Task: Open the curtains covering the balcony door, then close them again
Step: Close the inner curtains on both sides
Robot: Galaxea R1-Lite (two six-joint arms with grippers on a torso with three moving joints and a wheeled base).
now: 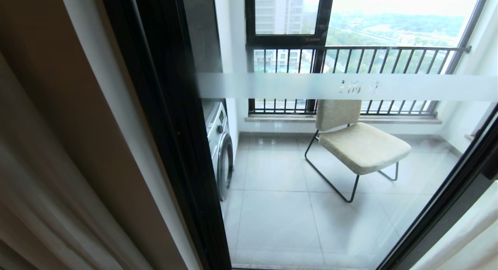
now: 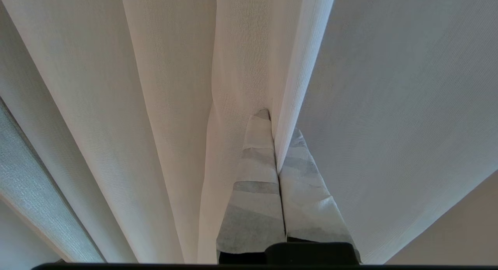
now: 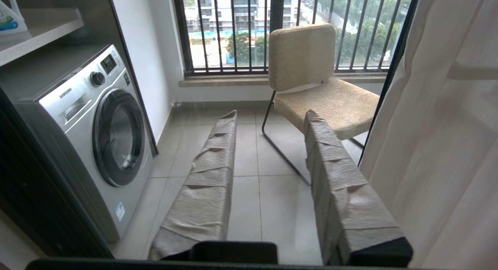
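The left tool (image 2: 278, 124) is clamped together on a fold of the curtains (image 2: 171, 106), which hang gathered at the left edge of the balcony door (image 1: 171, 106). The right tool (image 3: 270, 120) holds nothing, its taped fingers (image 3: 206, 176) standing apart beside another curtain panel. Beyond the glass stand a washing machine (image 3: 101, 134) and a beige chair (image 1: 358, 141) on the tiled balcony floor (image 1: 280, 223), before the railing bars (image 1: 358, 56).

Count, taken from the balcony door (image 1: 167, 118) outward:
- curtains (image 1: 46, 176): two gathered groups, one at each side of the door.
- chair (image 1: 358, 141): one, beyond the glass.
- washing machine (image 1: 220, 145): one, just behind the door's frame.
- barred window (image 1: 350, 60): one, on the far wall past the chair.
- frosted band (image 1: 350, 87) on the door glass: one.
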